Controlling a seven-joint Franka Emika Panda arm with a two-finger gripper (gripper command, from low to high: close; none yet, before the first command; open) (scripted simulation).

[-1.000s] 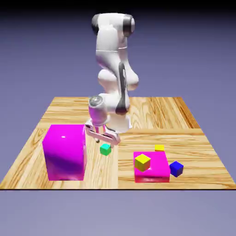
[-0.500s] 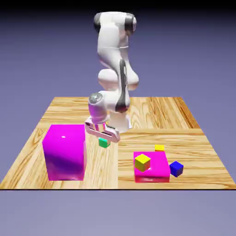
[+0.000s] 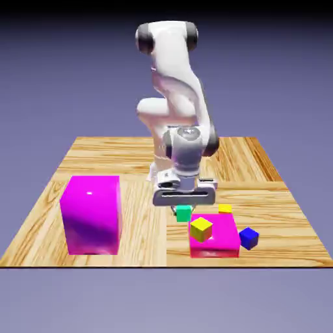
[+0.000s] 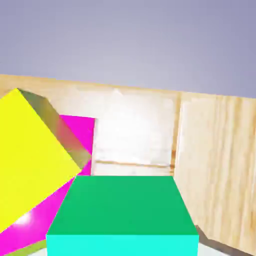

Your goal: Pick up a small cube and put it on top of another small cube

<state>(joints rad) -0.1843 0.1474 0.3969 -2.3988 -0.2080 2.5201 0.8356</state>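
My gripper (image 3: 184,207) is shut on the small green-teal cube (image 3: 184,213) and holds it in the air, just off the upper left corner of the low magenta block (image 3: 218,240). In the hand view the small cube (image 4: 122,215) fills the bottom middle and hides my fingertips. A yellow cube (image 3: 201,228) rests on the low magenta block, and it looms at the left of the hand view as the yellow cube (image 4: 30,155) over magenta (image 4: 80,132). A second yellow cube (image 3: 225,209) sits at that block's far edge.
A tall magenta block (image 3: 92,213) stands at the exterior view's left. A dark blue cube (image 3: 248,238) lies on the wooden table (image 3: 260,195) beside the low block's right side. The arm rises from the table's middle.
The gripper closed on the small cube, lifted it off the table and carried it toward the exterior view's right, from beside the tall block to the low magenta block.
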